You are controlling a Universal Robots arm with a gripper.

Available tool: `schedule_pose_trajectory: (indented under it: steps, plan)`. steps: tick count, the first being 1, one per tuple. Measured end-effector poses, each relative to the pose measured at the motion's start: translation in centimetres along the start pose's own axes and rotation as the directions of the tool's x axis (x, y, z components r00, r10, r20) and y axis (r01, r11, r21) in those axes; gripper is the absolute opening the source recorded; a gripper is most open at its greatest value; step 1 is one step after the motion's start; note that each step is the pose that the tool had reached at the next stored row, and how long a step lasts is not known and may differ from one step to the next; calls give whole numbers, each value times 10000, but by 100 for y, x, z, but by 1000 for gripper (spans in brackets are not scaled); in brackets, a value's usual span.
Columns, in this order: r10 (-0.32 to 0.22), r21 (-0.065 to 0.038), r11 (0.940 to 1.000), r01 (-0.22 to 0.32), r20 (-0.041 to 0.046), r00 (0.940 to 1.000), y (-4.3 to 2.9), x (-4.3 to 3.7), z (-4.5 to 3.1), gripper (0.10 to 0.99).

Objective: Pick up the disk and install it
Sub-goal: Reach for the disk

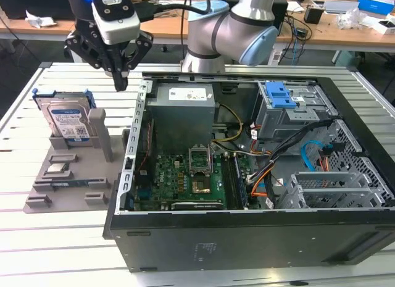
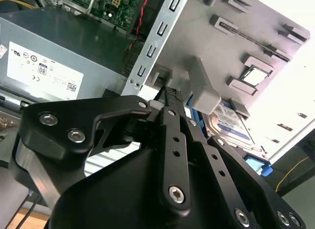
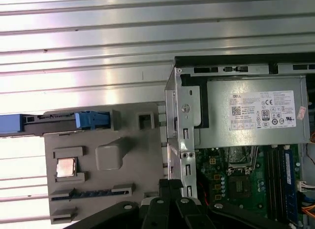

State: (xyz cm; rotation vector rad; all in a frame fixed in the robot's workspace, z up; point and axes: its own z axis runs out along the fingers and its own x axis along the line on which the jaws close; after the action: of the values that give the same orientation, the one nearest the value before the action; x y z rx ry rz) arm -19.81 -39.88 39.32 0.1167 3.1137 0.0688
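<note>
The disk [image 1: 66, 122], a flat silver hard drive with a white-and-blue label and blue frame, stands upright in the grey plastic fixture [image 1: 74, 188] at the exterior view's left. Just beside it, the black end effector [image 1: 121, 82] hovers with its fingers pressed together and empty, near the open black computer case [image 1: 247, 237].

- The disk [image 1: 66, 121] stands on edge in a grey holder [image 1: 92, 176] on the slatted table [image 1: 55, 244].
- The claw [image 1: 121, 83] hangs higher up, tips together and empty, towards the exterior view's right of the disk.
- An open computer case [image 1: 247, 231] lies just beside the holder.
</note>
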Motion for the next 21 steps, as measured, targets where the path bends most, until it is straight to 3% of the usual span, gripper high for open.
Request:
schedule_pose_trajectory:
  steps: [21]
  plan:
    - [-2,0,10000,2,0,10000,-38,505,-13,106]
